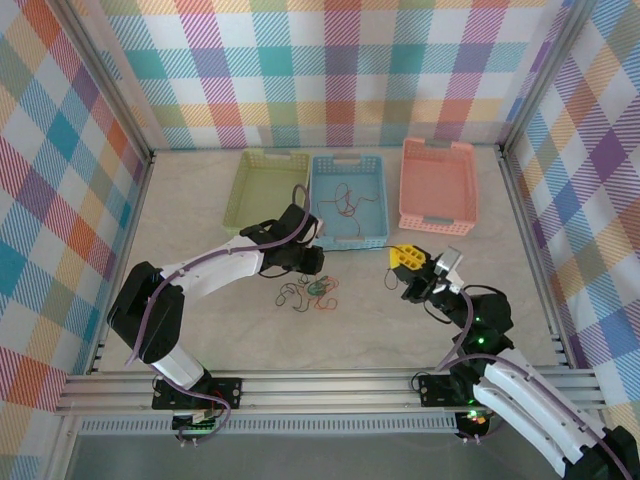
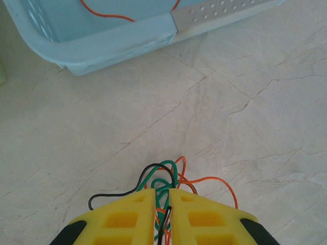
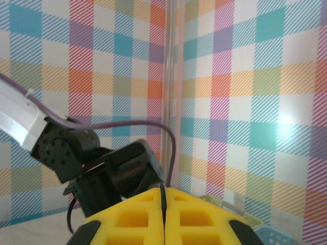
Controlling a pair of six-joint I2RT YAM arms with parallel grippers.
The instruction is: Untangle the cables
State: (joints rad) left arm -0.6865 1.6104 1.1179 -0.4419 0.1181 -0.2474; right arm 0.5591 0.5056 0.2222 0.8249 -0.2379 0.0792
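Closest to us, the left claw (image 2: 162,192) stands narrow, its yellow fingers (image 2: 122,219) slightly open above black and green strands of the cables (image 2: 164,165). Just beyond the tips we see the rest of that tangle, green, orange and black loops lying on the pale surface (image 2: 245,102). Farther out sits a blue basket (image 2: 117,46) with one orange strand inside. Off to the side, the right claw (image 3: 164,191) is raised and pressed closed; a thin dark line shows in its seam, and it is a cable held there.
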